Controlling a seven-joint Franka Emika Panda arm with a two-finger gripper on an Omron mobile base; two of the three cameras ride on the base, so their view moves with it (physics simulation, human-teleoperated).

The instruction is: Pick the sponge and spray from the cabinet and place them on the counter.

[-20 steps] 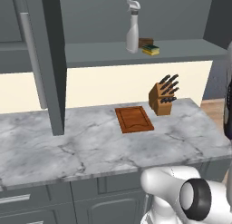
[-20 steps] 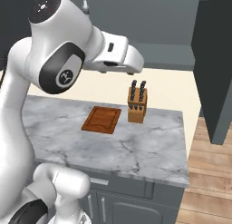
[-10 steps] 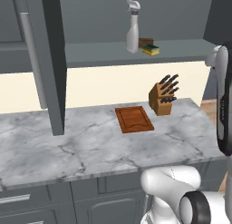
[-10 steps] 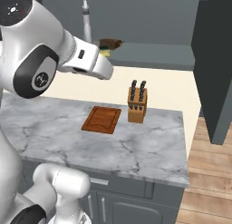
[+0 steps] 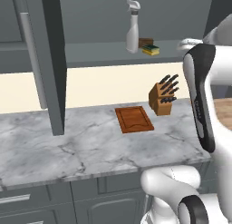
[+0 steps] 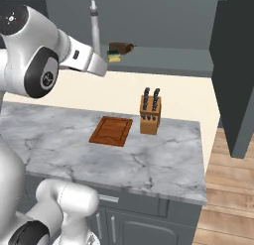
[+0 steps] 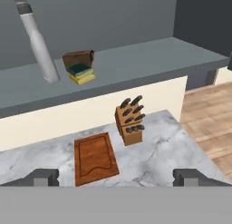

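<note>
Sponge (image 7: 82,74) — flat on cabinet shelf (image 7: 136,64), just right of upright spray (image 7: 38,44), touching brown box (image 7: 78,58). Claw (image 7: 116,177) — fingers apart, empty, above surface (image 7: 154,159).

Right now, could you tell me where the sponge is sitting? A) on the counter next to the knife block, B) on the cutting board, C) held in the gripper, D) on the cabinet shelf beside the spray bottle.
D: the sponge lies on the cabinet shelf, right of the spray bottle and against a small brown box.
</note>
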